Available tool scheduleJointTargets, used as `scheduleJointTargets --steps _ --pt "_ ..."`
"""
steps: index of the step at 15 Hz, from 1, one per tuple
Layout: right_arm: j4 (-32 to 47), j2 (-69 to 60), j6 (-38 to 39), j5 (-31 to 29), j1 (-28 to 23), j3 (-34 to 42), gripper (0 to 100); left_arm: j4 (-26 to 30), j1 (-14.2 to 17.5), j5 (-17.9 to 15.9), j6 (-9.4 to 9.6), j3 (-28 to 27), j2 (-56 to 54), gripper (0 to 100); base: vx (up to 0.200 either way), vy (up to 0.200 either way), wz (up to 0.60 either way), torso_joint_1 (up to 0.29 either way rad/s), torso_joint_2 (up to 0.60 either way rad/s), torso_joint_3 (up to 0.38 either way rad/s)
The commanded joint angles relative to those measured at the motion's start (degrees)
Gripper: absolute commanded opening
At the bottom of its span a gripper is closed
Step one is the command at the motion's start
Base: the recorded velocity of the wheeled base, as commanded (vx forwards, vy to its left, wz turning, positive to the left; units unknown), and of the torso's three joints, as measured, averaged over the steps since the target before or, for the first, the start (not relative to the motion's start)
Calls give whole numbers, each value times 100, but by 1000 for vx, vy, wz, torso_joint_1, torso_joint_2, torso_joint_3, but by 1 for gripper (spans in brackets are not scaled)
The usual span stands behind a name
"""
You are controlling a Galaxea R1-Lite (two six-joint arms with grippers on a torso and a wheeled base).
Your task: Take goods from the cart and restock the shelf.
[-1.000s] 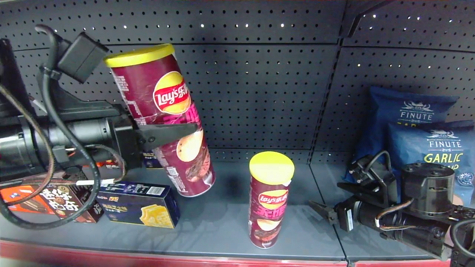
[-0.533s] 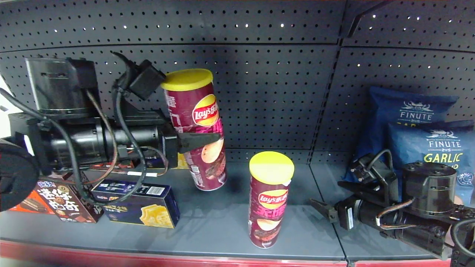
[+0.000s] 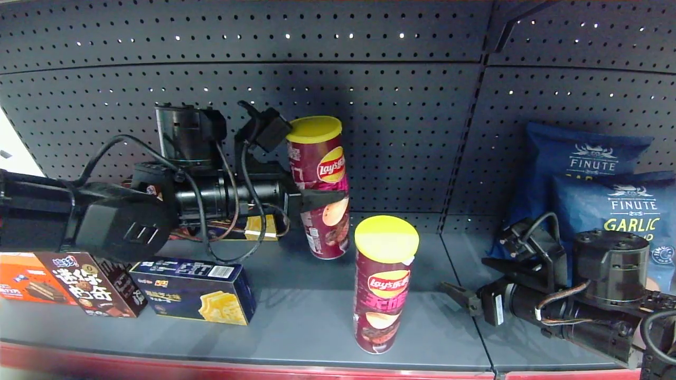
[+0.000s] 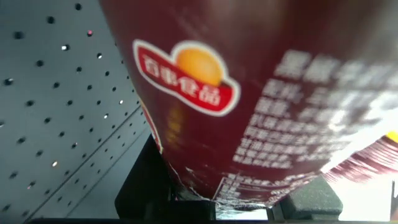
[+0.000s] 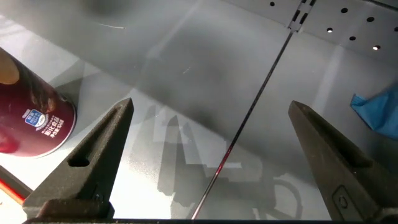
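L gripper (image 3: pixel 323 198) pinches chips can (image 3: pixel 317 158) mid-body, near upright, evidently for standing on shelf (image 3: pixel 296 322) just below. R gripper (image 5: pixel 211 106) spread, empty.

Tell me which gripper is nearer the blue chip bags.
Right. The right gripper is open just left of the blue chip bags; the left gripper holds a chip can much farther left.
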Motion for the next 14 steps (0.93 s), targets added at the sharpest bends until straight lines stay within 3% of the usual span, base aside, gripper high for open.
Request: scheduleJointTargets --steps 1,5,14 --pt "-2 17 -1 7 -15 -6 100 4 -48 -12 30 -236 363 0 0 0 0 0 0 0" --pt "-2 17 -1 16 -50 12 100 12 -57 -187 574 -508 829 0 0 0 0 0 0 0" --pt "-11 -10 -1 7 -50 56 100 4 -215 -214 627 -983 1400 0 0 0 0 0 0 0"
